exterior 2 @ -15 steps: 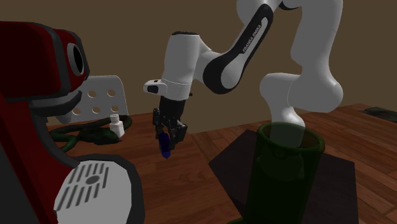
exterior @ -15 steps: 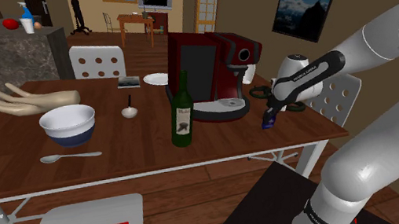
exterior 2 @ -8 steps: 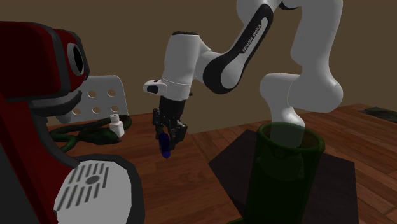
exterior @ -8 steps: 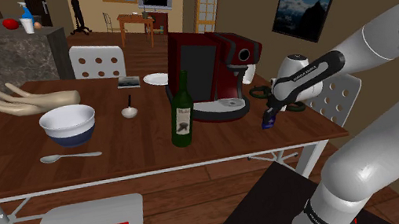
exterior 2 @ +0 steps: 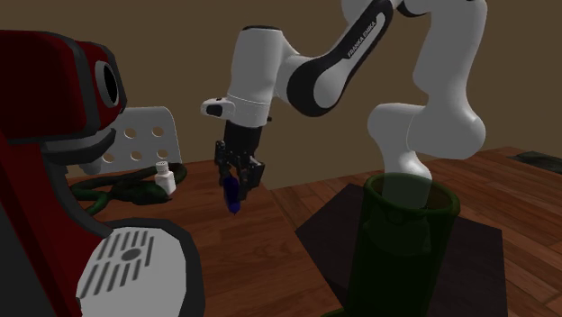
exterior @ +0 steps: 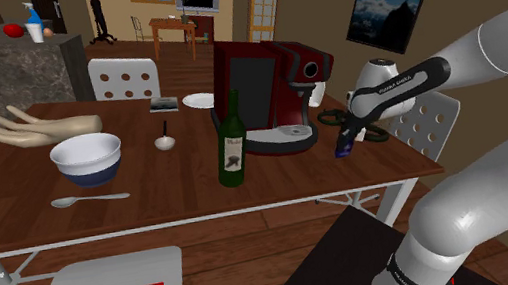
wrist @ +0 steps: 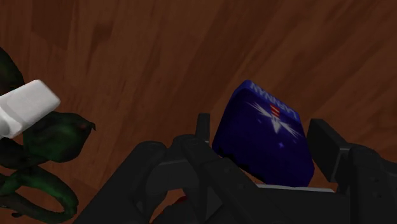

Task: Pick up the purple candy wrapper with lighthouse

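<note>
The candy wrapper point(wrist: 257, 118) is a deep blue-purple packet with a small white and red lighthouse printed on it. My black gripper point(wrist: 266, 143) is shut on it, one finger on each side. In the shoulder view the gripper point(exterior: 347, 137) hangs over the table's right end beside the coffee machine, and the wrapper point(exterior: 343, 147) dangles just above the wood. The second exterior view shows the gripper point(exterior 2: 236, 180) pointing down with the wrapper point(exterior 2: 233, 195) sticking out below the fingers, off the wooden table point(exterior 2: 261, 252).
A red coffee machine point(exterior: 271, 94) and a dark green bottle point(exterior: 231, 141) stand to the shoulder view's left of the gripper. A dark green coiled object with a small white bottle beside it lies close behind it. Farther left are a bowl point(exterior: 86, 156), a spoon point(exterior: 88, 200) and a wooden hand point(exterior: 33, 127).
The gripper has risen a little with the wrapper clasped in it, and the forearm now sits higher. Nothing else on the table has moved.
</note>
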Robot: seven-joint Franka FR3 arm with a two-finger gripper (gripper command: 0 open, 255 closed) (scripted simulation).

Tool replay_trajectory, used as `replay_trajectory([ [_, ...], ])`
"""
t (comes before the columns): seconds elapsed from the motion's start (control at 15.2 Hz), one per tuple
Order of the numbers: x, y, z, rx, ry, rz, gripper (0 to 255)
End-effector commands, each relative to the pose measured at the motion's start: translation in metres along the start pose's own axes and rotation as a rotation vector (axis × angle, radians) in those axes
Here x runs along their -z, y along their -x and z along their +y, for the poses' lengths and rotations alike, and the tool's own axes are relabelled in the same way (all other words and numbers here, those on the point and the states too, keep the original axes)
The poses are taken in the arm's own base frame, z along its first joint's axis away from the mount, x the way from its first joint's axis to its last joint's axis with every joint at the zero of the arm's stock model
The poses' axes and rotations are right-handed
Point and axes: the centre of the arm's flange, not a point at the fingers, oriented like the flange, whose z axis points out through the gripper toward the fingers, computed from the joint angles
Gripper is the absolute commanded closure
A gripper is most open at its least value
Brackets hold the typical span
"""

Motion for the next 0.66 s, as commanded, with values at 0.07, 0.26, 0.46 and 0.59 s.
replay_trajectory([
  [0.07,0.015,-0.002,0.002,0.000,0.000,0.000,255],
  [0.26,0.031,-0.004,0.005,0.000,0.000,0.000,255],
  [0.46,0.046,-0.007,0.008,0.000,0.000,0.000,255],
  [0.59,0.047,-0.007,0.008,0.000,0.000,0.000,255],
])
